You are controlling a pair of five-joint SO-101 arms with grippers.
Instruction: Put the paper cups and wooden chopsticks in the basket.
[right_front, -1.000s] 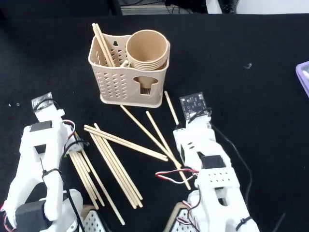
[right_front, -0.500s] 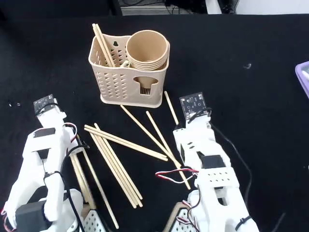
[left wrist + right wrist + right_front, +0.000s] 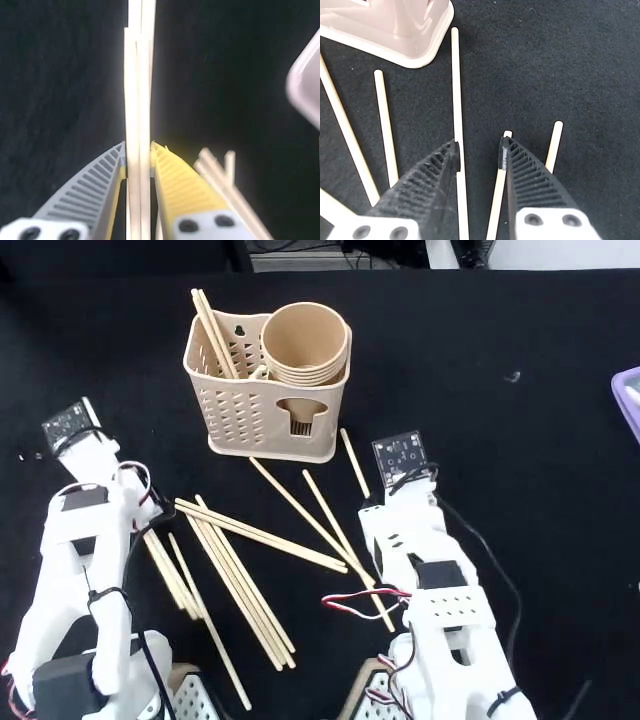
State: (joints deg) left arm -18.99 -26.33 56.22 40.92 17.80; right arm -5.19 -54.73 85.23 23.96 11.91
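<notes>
In the high view, a pale perforated basket [image 3: 255, 415] is seen upright on the black surface [image 3: 520, 490]. A stack of paper cups [image 3: 306, 340] is held in one half of it, mouths upward. A few wooden chopsticks [image 3: 213, 332] are leaned in the other half, their ends raised above the rim. On the arms' side of the basket, loose chopsticks [image 3: 243, 580] are spread in a fan. Two more sticks [image 3: 325, 510] and a single stick [image 3: 355, 462] are laid nearer the basket's foot. The left arm [image 3: 78, 540] is placed well apart from the basket, over the outer edge of the fan. The right arm [image 3: 420, 560] is set nearer the basket, over the single stick. A purple-edged object [image 3: 628, 400] is cut off at the frame's edge, far from the basket.

In the left wrist view, the left end effector [image 3: 137, 147] is closed narrowly on a small bundle of chopsticks [image 3: 137, 75], which is pinched between the grey and yellow fingers and runs straight out past their tips. Further sticks [image 3: 220, 167] are seen beside the yellow finger. Whether the pale rounded edge [image 3: 306, 85] belongs to the basket cannot be told.

In the right wrist view, the right end effector [image 3: 479, 145] is held partly spread, with nothing gripped. One stick [image 3: 455, 85] is laid from beside the basket's corner [image 3: 400, 35] to one fingertip. The end of another stick [image 3: 506, 134] is found at the other fingertip.
</notes>
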